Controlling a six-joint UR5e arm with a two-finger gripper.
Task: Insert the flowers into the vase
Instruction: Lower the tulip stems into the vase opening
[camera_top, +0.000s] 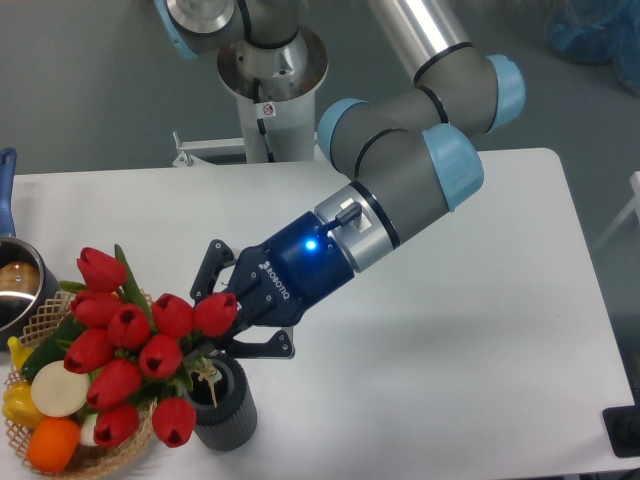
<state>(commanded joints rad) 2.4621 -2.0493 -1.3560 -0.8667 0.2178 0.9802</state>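
~10 tulips (130, 350), 1 vase (225, 410)

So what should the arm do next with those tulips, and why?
Probably tip the flowers more upright and ease them down. The gripper holds the stems just above the vase, and the stem ends seem to sit at its hole, but the buds lean far left over the basket.

single fixed cam, high and in front of the table (480, 300), looking down toward the arm base (270, 70). mid range, table's left edge cropped. no second view.
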